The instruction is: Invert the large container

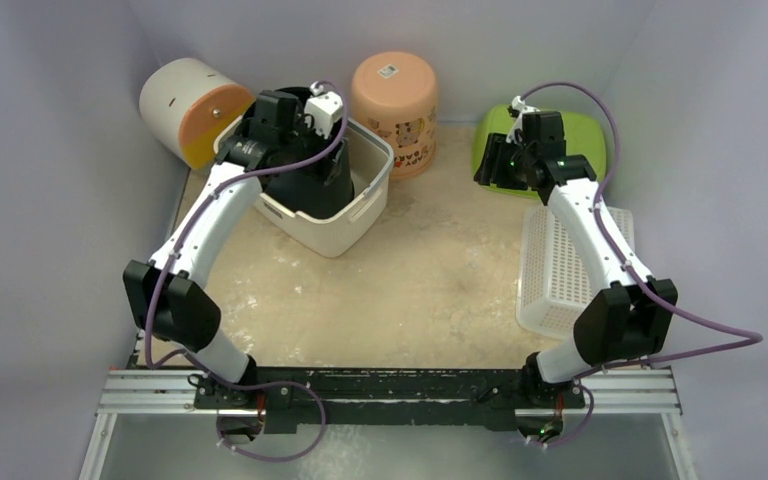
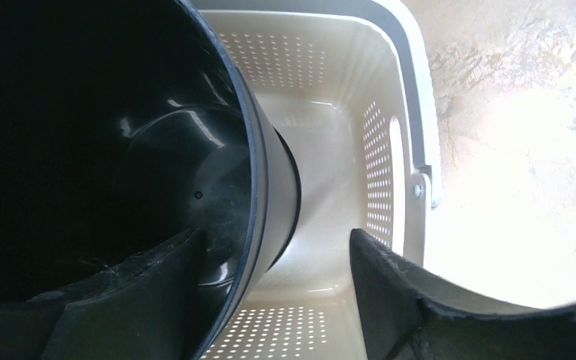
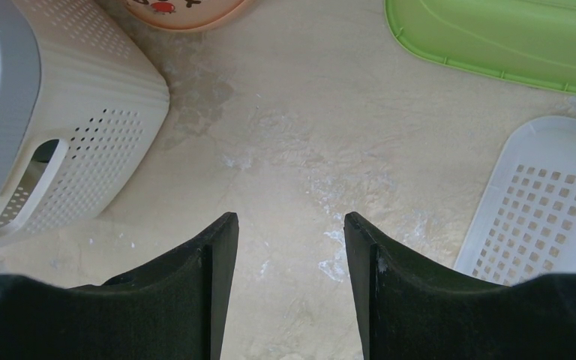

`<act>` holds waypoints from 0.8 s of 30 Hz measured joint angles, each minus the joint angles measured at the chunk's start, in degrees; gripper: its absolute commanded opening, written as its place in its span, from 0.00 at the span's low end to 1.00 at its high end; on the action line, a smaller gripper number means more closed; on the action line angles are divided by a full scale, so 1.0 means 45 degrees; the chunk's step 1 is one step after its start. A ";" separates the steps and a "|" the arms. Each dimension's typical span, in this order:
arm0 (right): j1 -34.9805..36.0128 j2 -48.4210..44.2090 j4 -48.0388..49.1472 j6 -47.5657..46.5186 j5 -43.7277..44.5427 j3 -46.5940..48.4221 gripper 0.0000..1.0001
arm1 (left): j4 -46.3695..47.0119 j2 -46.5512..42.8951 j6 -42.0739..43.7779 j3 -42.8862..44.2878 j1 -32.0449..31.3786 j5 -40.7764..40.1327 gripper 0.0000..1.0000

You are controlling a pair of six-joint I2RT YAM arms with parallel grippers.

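— Where's the white bin (image 1: 345, 235)?
— Upright, with the black bucket (image 1: 310, 185) standing inside it. My left gripper (image 2: 277, 236) straddles the bucket's rim, spread apart (not pinching it).
— And the right?
— My right gripper (image 3: 289, 221) hangs right of the bin, partly open and empty.

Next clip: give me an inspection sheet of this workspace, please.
Surface: mottled beige table, pale scuffs.
Job's things: cream perforated bin upright, black bucket inside it.
Clutter: peach tub bottom up; cream-orange drum on its side; green tray; white basket.
Hands: left hand open, astride bucket rim; right hand open, above bare table.
Cables: purple cables loop along both arms.
Surroundings: plain pale walls.
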 measured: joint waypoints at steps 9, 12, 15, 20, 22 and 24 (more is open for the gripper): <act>0.0000 0.0000 -0.0005 -0.0024 0.0024 -0.0005 0.58 | -0.0044 0.0971 -0.0039 0.0384 -0.0039 -0.0180 0.48; 0.0000 0.0000 -0.0015 -0.0029 0.0029 -0.0005 0.58 | -0.0136 0.1355 -0.0257 0.0413 -0.0063 -0.0442 0.14; 0.0000 0.0000 -0.0034 -0.0068 0.0044 -0.0024 0.58 | 0.0160 0.1608 -0.0379 0.0908 -0.0175 -0.0996 0.00; 0.0000 -0.0024 -0.0102 -0.0117 0.0180 -0.0214 0.58 | 0.0355 0.2021 -0.1127 0.1311 -0.0364 -0.1579 0.00; 0.0000 -0.0049 -0.0107 -0.0112 0.0277 -0.0330 0.58 | 0.0325 0.2074 -0.1379 0.1457 -0.0277 -0.1880 0.00; 0.0000 -0.0073 -0.0112 -0.0107 0.0330 -0.0423 0.58 | 0.0165 0.2132 -0.1617 0.1642 -0.0253 -0.2152 0.00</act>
